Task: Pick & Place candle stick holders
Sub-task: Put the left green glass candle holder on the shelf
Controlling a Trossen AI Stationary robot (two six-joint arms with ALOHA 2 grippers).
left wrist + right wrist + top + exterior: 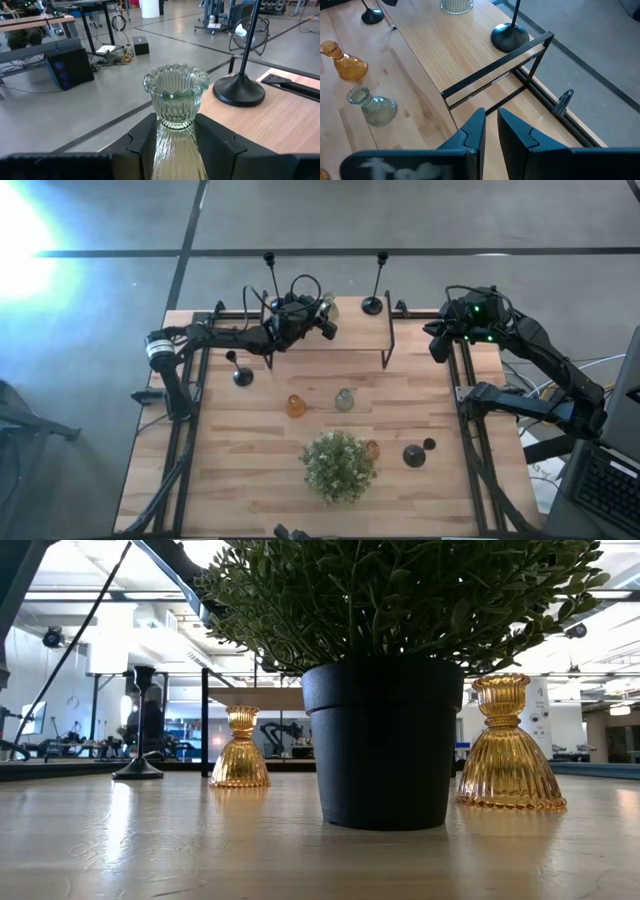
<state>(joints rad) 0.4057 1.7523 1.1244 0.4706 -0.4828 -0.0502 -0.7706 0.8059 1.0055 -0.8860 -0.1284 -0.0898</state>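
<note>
My left gripper (pixel 325 320) is over the raised wooden shelf (pixel 350 330) at the table's far side, shut on a pale green glass holder (pixel 176 100). A tall black holder (pixel 372 304) stands on its round base on the shelf to its right, and another (pixel 268 280) stands to its left. My right gripper (pixel 438 348) hangs shut and empty near the table's right edge. An amber holder (pixel 296 406) and a pale green holder (pixel 344 400) stand mid-table. Short black holders stand at the left (pixel 241 376) and near right (pixel 414 455). My left gripper pinches the pale green holder's narrow neck (pixel 175 126), just below its flared ribbed cup, between its two fingers (pixel 145 140). The fingers reach it about level. The holder stands upright in the hold. The fingers hide its base, so I cannot tell whether it rests on the shelf.
A bushy green plant (pixel 338 466) in a black pot (pixel 385 740) stands at the near middle, with a third amber holder (pixel 372 449) at its right. The shelf's black frame (pixel 495 70) stands at its left and right ends. Bare wood lies between the shelf and the mid-table holders.
</note>
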